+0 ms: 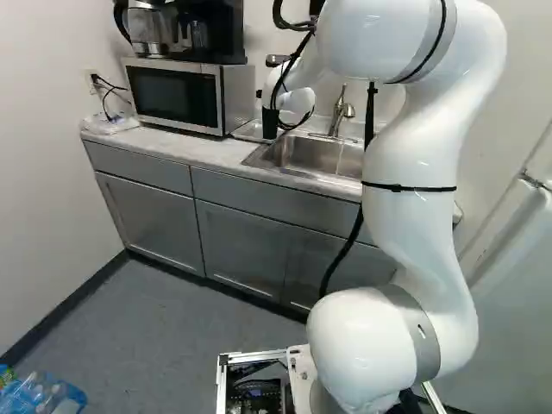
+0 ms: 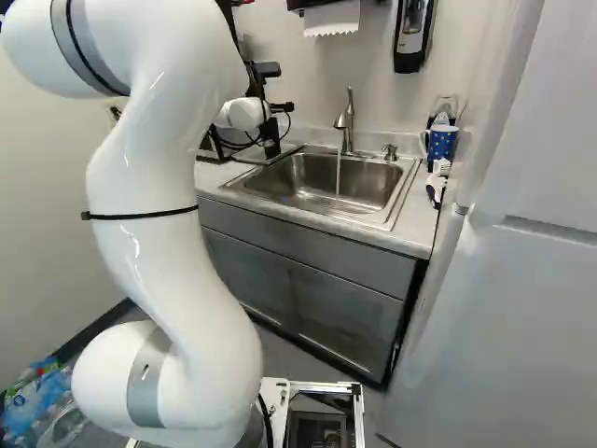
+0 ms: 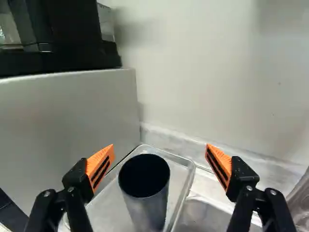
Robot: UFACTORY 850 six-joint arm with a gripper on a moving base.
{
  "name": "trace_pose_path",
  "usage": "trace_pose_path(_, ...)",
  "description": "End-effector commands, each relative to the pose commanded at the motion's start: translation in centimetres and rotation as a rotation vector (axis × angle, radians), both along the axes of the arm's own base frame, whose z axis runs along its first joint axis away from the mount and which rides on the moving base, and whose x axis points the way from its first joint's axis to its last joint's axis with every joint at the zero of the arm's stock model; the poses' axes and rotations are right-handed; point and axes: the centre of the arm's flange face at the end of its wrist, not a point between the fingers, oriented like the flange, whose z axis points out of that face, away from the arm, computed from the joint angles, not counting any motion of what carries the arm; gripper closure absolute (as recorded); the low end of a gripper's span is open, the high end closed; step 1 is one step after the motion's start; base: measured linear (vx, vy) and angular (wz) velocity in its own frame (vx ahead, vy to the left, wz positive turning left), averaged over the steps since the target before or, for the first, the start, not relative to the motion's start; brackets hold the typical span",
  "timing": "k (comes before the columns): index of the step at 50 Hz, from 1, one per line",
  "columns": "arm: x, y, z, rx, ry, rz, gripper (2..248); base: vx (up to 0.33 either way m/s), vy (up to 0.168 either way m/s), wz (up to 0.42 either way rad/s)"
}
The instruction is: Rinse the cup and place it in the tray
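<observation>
The gripper [image 2: 280, 107] is by the back wall, just left of the sink in the right base view, partly hidden by the wrist. In the wrist view the gripper [image 3: 160, 149] stands wide open, its orange pads far apart. The dark cup [image 3: 147, 203] is upright in the shallow tray [image 3: 190, 181], mouth up, ahead of the fingers and nearer the left one; neither pad touches it. The cup [image 2: 270, 140] also shows as a dark cylinder below the gripper in the right base view.
The microwave [image 1: 177, 95], with a coffee maker [image 1: 185, 34] on top, stands beside the tray. Water runs from the faucet [image 2: 346, 126] into the sink [image 2: 308, 177]. A blue mug [image 2: 441, 145] is beyond the sink's other side, near the white door [image 2: 513, 280]. Bottles [image 1: 43, 395] lie on the floor.
</observation>
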Motion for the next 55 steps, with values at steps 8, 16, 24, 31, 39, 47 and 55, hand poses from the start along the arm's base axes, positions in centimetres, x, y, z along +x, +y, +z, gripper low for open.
trace_pose_path(8, 0.0, -0.4, 0.8, 0.0, -0.004, -0.006, 3, 0.0, 0.0, 0.0)
trace_pose_path(16, -0.1, -0.9, 1.6, 0.001, -0.008, -0.013, 3, 0.0, 0.0, 0.0)
trace_pose_path(24, -0.1, -1.5, 2.4, 0.001, -0.01, -0.021, 3, 0.0, 0.0, 0.0)
trace_pose_path(31, -0.2, -2.0, 3.1, 0.001, -0.014, -0.029, 3, 0.0, 0.0, 0.0)
trace_pose_path(39, -0.2, -2.7, 3.9, 0.001, -0.02, -0.039, 3, 0.0, 0.0, 0.0)
trace_pose_path(47, -0.2, -3.4, 4.8, 0.002, -0.026, -0.05, 3, 0.0, 0.0, 0.0)
trace_pose_path(55, -0.3, -4.2, 5.6, 0.002, -0.032, -0.061, 3, 0.0, 0.0, 0.0)
